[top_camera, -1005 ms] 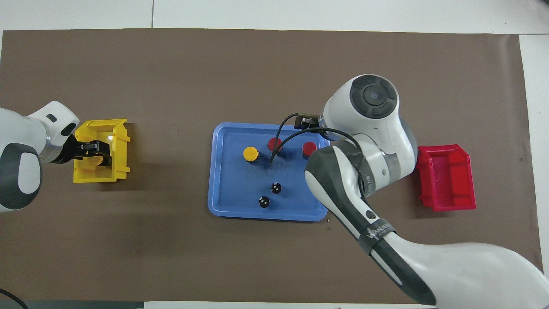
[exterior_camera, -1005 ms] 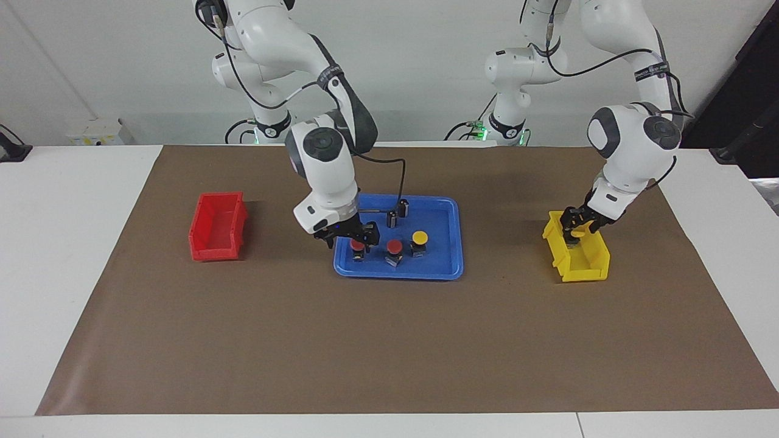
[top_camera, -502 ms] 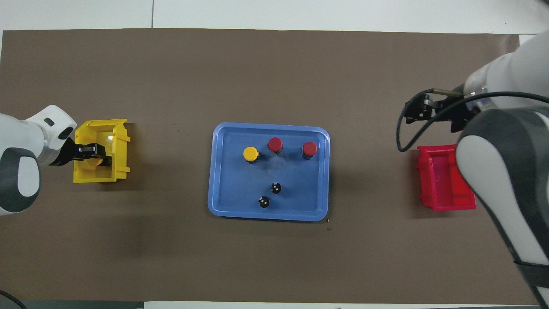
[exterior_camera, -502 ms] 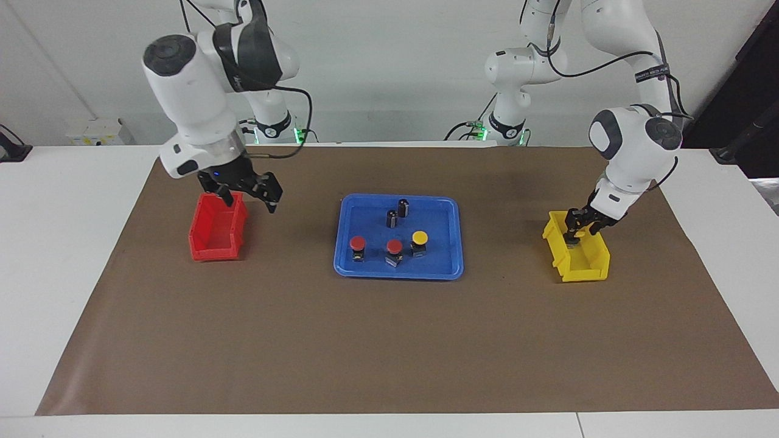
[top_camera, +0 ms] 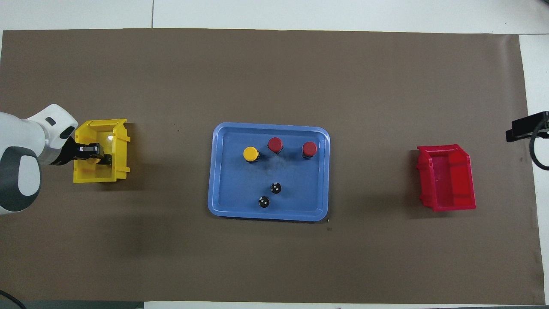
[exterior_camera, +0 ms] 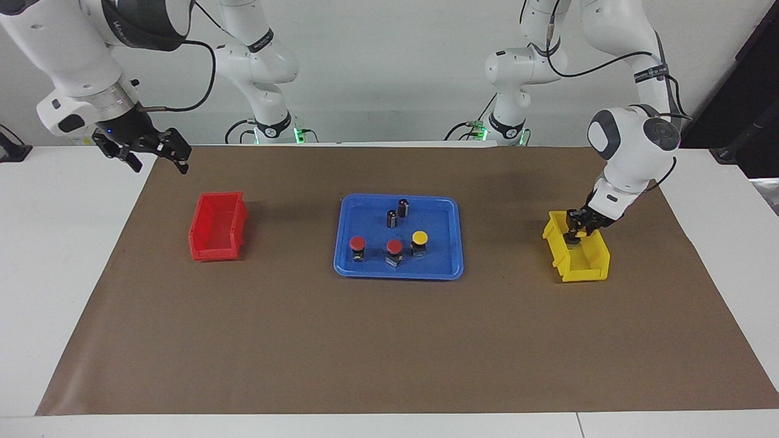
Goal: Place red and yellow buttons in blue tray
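The blue tray [exterior_camera: 398, 272] [top_camera: 225, 180] lies mid-table. Two red buttons [exterior_camera: 358, 244] [exterior_camera: 395, 246] and one yellow button [exterior_camera: 419, 237] stand in it; they also show in the overhead view [top_camera: 309, 148] [top_camera: 275, 144] [top_camera: 250, 153]. My left gripper [exterior_camera: 575, 231] [top_camera: 93, 154] is down inside the yellow bin [exterior_camera: 581, 258] [top_camera: 101, 174], shut on the second yellow button, whose cap is mostly hidden by the fingers. My right gripper [exterior_camera: 155, 159] is open and empty, raised over the table's edge at the right arm's end.
Two dark capless cylinders [exterior_camera: 392, 218] [exterior_camera: 403, 207] stand in the tray, nearer to the robots than the buttons. The red bin [exterior_camera: 217, 226] [top_camera: 447, 178] stands empty toward the right arm's end. A brown mat covers the table.
My right gripper let go of a red button in the tray, rose and swung past the red bin to the table's edge. My left gripper stayed down in the yellow bin and shut on the yellow button.
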Motion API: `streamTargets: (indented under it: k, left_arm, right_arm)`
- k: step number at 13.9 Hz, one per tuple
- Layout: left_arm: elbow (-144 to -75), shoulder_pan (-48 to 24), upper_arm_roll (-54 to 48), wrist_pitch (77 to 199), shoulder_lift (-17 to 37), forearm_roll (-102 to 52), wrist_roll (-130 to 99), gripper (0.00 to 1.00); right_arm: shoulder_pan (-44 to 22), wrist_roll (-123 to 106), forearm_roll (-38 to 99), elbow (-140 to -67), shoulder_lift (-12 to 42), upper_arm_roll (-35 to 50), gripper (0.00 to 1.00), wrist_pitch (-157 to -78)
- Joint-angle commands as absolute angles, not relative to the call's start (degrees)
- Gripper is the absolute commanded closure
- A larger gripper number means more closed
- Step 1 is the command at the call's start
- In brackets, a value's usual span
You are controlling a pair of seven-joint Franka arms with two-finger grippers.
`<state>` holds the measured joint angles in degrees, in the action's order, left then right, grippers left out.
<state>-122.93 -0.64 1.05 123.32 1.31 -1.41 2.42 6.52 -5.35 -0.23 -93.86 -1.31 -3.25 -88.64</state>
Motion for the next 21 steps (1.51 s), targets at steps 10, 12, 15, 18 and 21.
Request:
streamTargets:
  k: [10,12,15,18,21]
  left_arm:
    - [-111.79,-31.28,0.26,119.24,5.35,-2.11,-26.17,0.97]
    - [-111.88,-31.81,0.26,122.07,7.64,-2.11,-27.33,0.97]
    - [-111.80,-33.49,0.26,127.51,11.24,-2.20,-30.32,0.97]
    - [-111.62,-33.40,0.26,129.37,12.13,-2.20,-30.41,0.97]
    - [-111.80,-33.40,0.35,130.43,13.01,-2.20,-30.24,0.91]
  right_arm:
    - [5.54,-6.24,-0.53,-93.69,-1.14,-1.49,0.00,-87.36]
    - [4.67,-6.24,-0.53,-93.69,-1.14,-1.32,0.00,-87.36]
    - [3.35,-6.24,-0.53,-93.69,-1.14,-1.32,0.00,-87.36]
    - [2.46,-6.24,-0.44,-93.69,-1.14,-1.32,0.00,-87.36]
    - [2.20,-6.24,-0.44,-93.69,-1.14,-1.32,0.00,-87.36]
